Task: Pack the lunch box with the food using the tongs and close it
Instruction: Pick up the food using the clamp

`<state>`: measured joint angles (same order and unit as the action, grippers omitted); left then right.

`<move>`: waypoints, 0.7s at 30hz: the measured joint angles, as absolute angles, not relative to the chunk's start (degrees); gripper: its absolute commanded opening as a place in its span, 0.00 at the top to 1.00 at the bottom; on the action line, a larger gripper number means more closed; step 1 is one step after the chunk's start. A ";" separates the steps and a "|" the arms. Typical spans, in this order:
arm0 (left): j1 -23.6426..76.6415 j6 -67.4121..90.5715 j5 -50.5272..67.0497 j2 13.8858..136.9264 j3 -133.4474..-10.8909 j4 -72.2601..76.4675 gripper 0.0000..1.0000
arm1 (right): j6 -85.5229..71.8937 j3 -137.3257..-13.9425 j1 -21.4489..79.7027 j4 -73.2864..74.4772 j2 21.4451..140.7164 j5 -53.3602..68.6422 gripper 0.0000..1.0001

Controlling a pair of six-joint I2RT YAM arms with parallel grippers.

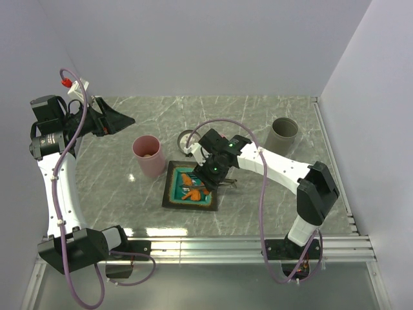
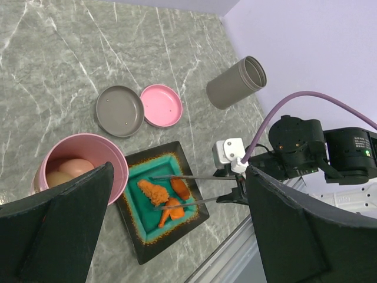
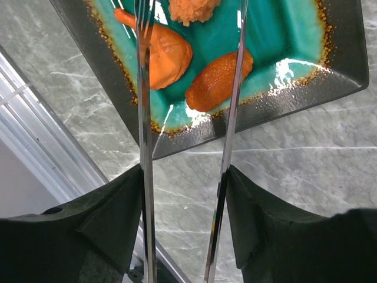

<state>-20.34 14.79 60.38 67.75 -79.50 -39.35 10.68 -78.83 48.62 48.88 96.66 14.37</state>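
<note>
The pink lunch box [image 1: 149,155] [image 2: 82,165] stands upright and uncovered left of the plate, with two pale balls [image 2: 69,171] inside. Its pink lid [image 2: 161,105] lies flat behind the plate. Three orange-brown food pieces [image 2: 154,191] [image 3: 165,56] lie on the teal plate [image 1: 175,194] [image 3: 265,112]. My right gripper [image 1: 210,169] [image 3: 184,200] holds the silver tongs [image 2: 194,177] [image 3: 144,147], one finger pressing each arm from outside. The tong arms stand apart, their tips low over the food. My left gripper [image 1: 122,120] [image 2: 177,236] hangs open and empty, high at the far left.
A grey lid [image 2: 119,111] lies beside the pink one. A grey cylindrical container [image 1: 284,134] [image 2: 235,82] stands at the back right near the side wall. The metal rail [image 1: 258,245] runs along the table's near edge just in front of the plate.
</note>
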 measured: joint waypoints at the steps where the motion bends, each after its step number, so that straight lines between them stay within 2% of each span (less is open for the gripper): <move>1: -20.34 14.76 60.40 67.75 -79.48 -39.35 0.01 | 10.70 -78.83 48.62 48.90 96.71 14.35 0.42; 6: -20.34 14.70 60.38 67.75 -79.09 -39.40 0.01 | 10.74 -79.24 48.62 48.93 96.68 14.35 0.53; 21: -20.34 13.56 60.07 67.77 -79.09 -41.01 0.01 | 11.92 -80.79 47.90 51.68 90.02 14.74 0.62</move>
